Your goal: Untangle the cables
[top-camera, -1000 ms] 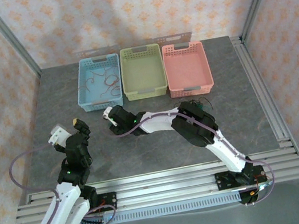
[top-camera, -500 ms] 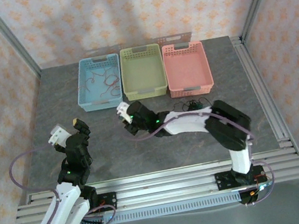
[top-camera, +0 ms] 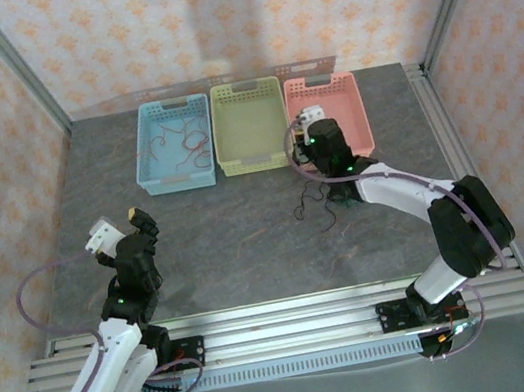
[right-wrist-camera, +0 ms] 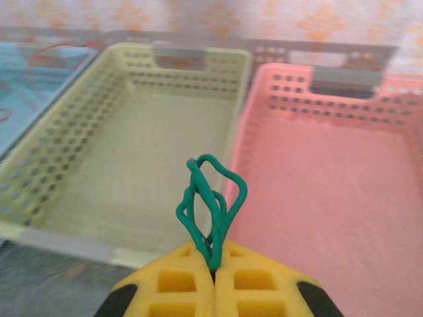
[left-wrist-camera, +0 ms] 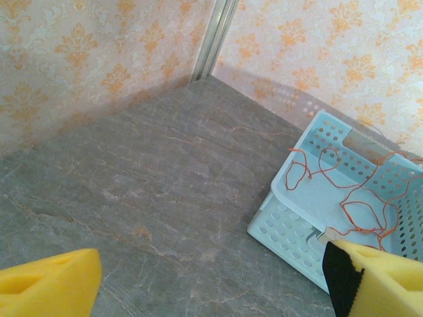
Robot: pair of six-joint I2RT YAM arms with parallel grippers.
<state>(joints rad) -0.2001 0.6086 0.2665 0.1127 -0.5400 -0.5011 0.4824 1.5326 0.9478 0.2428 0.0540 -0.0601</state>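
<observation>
Over the last second, a long sweep of the right arm rightward, from the bare table (top-camera: pixel 241 250) in front of the blue basket (top-camera: pixel 179 183) across to the seam between the other two baskets; left arm in the same pose as before. Nearest, on the left, left gripper (top-camera: pixel 122 228) raised over the table, pads spread wide with nothing between them; in its wrist view two yellow fingertips (left-wrist-camera: pixel 46 284) at the bottom corners, far apart, grey stone surface between. Farther in and right of centre, loose dark strands (top-camera: pixel 316 205) squiggling on the table just in front of the right gripper (top-camera: pixel 318 140); no telling from above whether joined to the wire in the grip. Right gripper poised at the near rims of the yellow-green basket (top-camera: pixel 256 163) and pink basket (top-camera: pixel 345 100), pointing toward the back wall. In its wrist view, yellow fingers (right-wrist-camera: pixel 178 284) pressed flat together, pinching a green cable (right-wrist-camera: pixel 211 201), with twisted loops standing up from the seam between them, seen against the yellow-green basket's right-hand wall. At the back left, reddish-orange cables (top-camera: pixel 182 144) lying loose inside the blue basket, seen also from the left wrist as thin orange curls on its pale floor
</observation>
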